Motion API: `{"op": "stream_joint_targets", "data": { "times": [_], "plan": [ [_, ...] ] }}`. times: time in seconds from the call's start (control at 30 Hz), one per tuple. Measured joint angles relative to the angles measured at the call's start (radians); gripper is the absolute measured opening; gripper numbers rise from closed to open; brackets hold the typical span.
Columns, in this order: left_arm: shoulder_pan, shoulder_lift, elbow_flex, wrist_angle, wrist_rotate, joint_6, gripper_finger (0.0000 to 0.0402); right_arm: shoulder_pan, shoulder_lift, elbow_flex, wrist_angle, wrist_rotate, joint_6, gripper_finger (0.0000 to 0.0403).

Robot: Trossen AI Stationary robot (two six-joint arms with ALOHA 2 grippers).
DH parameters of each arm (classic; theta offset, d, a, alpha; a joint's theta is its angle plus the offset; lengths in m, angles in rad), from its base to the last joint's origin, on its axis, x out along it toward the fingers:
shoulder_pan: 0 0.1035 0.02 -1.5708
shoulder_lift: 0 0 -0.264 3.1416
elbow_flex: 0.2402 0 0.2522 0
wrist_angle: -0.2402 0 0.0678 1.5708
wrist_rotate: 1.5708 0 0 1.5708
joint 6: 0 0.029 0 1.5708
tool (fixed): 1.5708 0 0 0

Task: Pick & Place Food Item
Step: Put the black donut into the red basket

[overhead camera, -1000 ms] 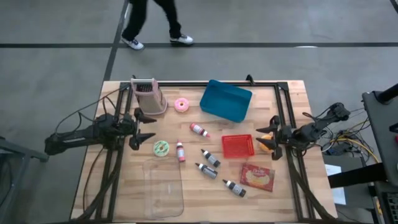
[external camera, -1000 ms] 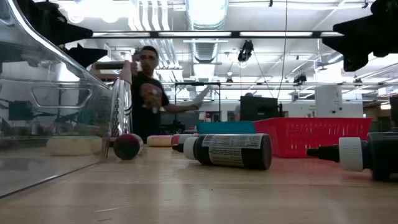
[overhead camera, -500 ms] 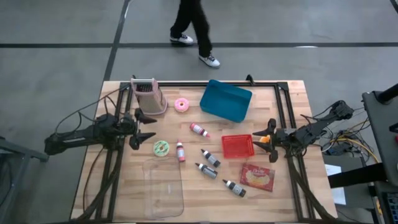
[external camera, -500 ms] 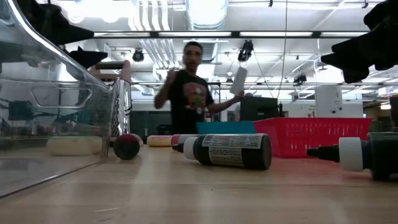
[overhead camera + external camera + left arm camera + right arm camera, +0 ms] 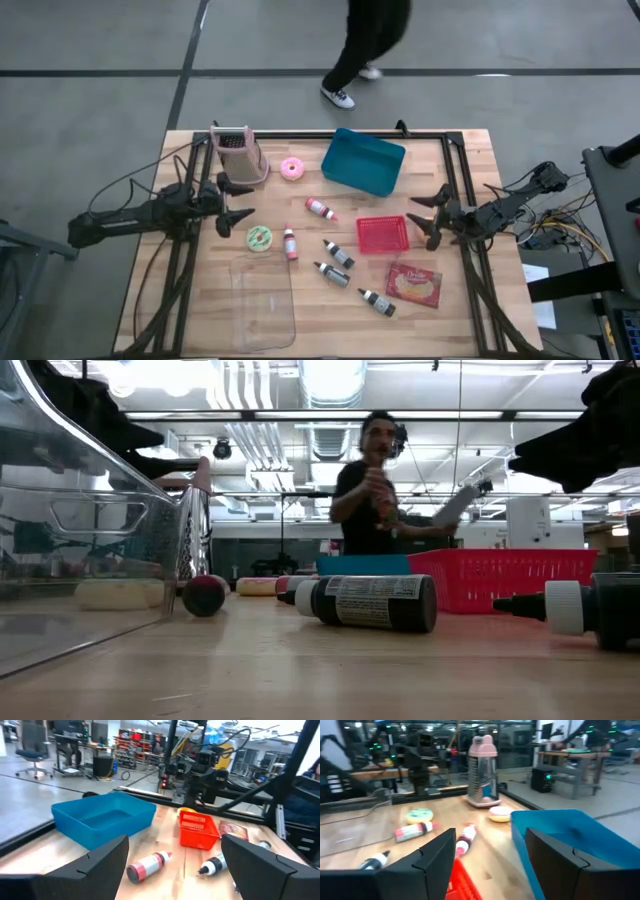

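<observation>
Overhead, the left gripper (image 5: 240,202) hangs over the wooden bench (image 5: 470,160) with its fingers spread, gripping nothing; the green doughnut (image 5: 259,237) and the pink grater are just beside the fingertips, and the pink doughnut (image 5: 292,168) sits farther off. The right gripper (image 5: 428,214) also has its fingers spread and empty, with the red basket (image 5: 383,235) directly ahead of the tips and the blue bin (image 5: 363,163) off to one side. Small sauce bottles (image 5: 338,253), a snack packet (image 5: 414,284) and a clear tub (image 5: 263,300) lie between the two arms. A person (image 5: 368,45) walks past on the floor beyond the bench.

From bench height, a dark bottle (image 5: 367,602) lies on its side in front of the red basket (image 5: 510,578), and the clear tub (image 5: 90,550) fills the near side.

Past the left arm's spread fingers (image 5: 97,862), the blue bin (image 5: 102,819), the red basket (image 5: 197,829) and a red-capped bottle (image 5: 149,865) appear.

Past the right arm's spread fingers (image 5: 427,865), the green doughnut (image 5: 419,814), the pink doughnut (image 5: 500,812) and the grater (image 5: 483,772) stand well ahead, the blue bin (image 5: 570,837) close beside.
</observation>
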Motion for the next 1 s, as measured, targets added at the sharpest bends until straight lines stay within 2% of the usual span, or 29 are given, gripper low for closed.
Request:
{"op": "stream_joint_targets", "data": {
  "times": [0.27, 0.43, 0.67, 1.0],
  "plan": [
    [0.000, 0.000, 0.000, 0.024, -0.038, -0.012, 0.0326, 0.001, 0.000, 0.000, 0.000, 0.007, 0.047, 0.0255],
    [0.000, 0.000, 0.000, 0.023, -0.094, 0.002, 0.0326, 0.001, 0.000, 0.000, 0.000, 0.008, -0.048, 0.0259],
    [0.001, 0.000, 0.000, 0.023, -0.103, -0.002, 0.0326, 0.000, 0.000, 0.000, 0.000, 0.007, 0.033, 0.0252],
    [0.001, 0.000, 0.000, 0.026, -0.126, -0.004, 0.0326, 0.000, 0.000, 0.000, 0.001, 0.007, 0.026, 0.0301]
  ]
}}
